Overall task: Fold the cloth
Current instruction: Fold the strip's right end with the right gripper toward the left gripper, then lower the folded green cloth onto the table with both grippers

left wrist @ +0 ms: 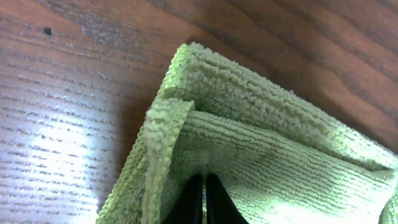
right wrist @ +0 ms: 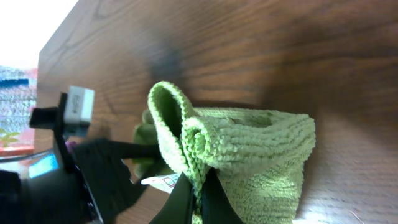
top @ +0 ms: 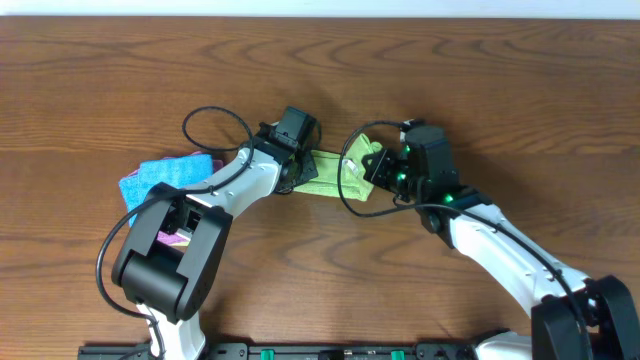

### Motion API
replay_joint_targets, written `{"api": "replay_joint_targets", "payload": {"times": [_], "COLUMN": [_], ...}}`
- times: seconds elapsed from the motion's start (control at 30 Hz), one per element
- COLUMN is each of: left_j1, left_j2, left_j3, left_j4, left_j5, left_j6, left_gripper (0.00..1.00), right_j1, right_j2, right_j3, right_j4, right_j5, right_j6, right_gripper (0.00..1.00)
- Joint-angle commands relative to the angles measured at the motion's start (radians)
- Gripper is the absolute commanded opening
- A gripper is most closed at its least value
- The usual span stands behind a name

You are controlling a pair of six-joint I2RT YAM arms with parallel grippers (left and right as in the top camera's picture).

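Observation:
A green cloth [top: 335,172] lies bunched on the wooden table between my two grippers. My left gripper [top: 300,165] is shut on its left edge; in the left wrist view the cloth [left wrist: 261,137] folds up beside the closed fingers [left wrist: 203,186]. My right gripper [top: 378,168] is shut on the right edge, which is lifted and curled. In the right wrist view the fingers [right wrist: 199,193] pinch a rolled hem of the cloth [right wrist: 249,149], with its white label [right wrist: 163,181] hanging beside them.
A pile of cloths, blue [top: 165,172] on top with pink below, lies at the left under the left arm. Black cables loop over both grippers. The left arm shows in the right wrist view [right wrist: 68,162].

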Motion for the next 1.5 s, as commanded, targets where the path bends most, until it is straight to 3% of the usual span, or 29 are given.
{"api": "replay_joint_targets", "payload": {"times": [0.0, 0.5, 0.97, 1.47], "left_j1": [0.0, 0.052, 0.132, 0.245], "left_j2": [-0.008, -0.027, -0.132, -0.192], "left_j3": [0.036, 0.19, 0.232, 0.232], "left_j4": [-0.037, -0.21, -0.239, -0.362], "left_j5": [0.008, -0.014, -0.052, -0.071], "left_j6": [0.05, 0.066, 0.119, 0.149], "left_gripper": [0.06, 0.06, 0.06, 0.06], "right_j1": [0.014, 0.042, 0.058, 0.179], "right_j2": [0.013, 0.013, 0.022, 0.285], "right_j3": [0.035, 0.045, 0.051, 0.301], "right_j4": [0.002, 0.003, 0.038, -0.017], "right_j5": [0.007, 0.011, 0.01, 0.006], "right_j6": [0.013, 0.013, 0.014, -0.017], "right_gripper": [0.01, 0.01, 0.01, 0.01]}}
